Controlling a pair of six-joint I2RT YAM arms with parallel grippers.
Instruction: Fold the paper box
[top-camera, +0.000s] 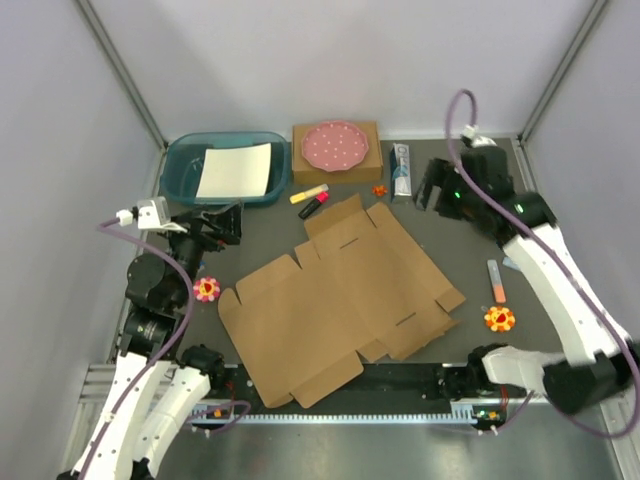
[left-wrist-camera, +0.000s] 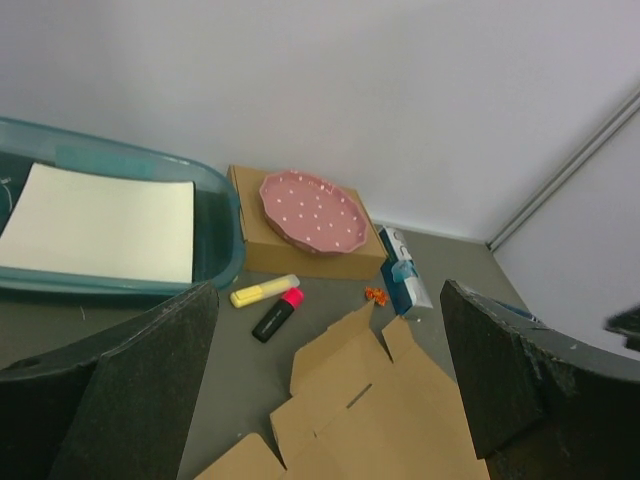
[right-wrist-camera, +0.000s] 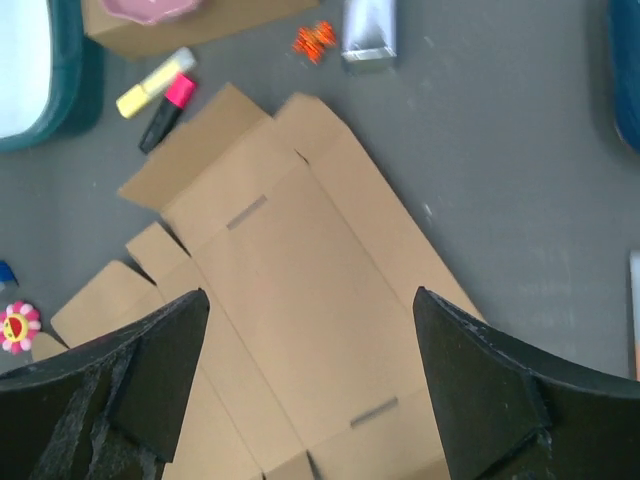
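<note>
**A:** While the paper box (top-camera: 340, 300) sits closest to the arms, is it lying flat?

**B:** Yes, it's unfolded on the dark table (top-camera: 470, 250) with its flaps out, and nothing grips it.

**A:** And the hands?

**B:** The left hand (left-wrist-camera: 328, 290) is spread wide and empty, off the box's far left corner. The right hand (right-wrist-camera: 308, 298) is also spread and empty, past the far right edge.

**A:** What's around it?

**B:** One flower toy (top-camera: 206, 290) is by the box's left edge, another flower toy (top-camera: 499, 319) to its right. Farther back are a yellow highlighter (top-camera: 308, 193) and a pink highlighter (top-camera: 315, 206). Behind those are a teal tub (top-camera: 185, 165) holding a white sheet (top-camera: 235, 170), and a small box (top-camera: 365, 165) bearing a pink dotted plate (top-camera: 335, 145).
</note>
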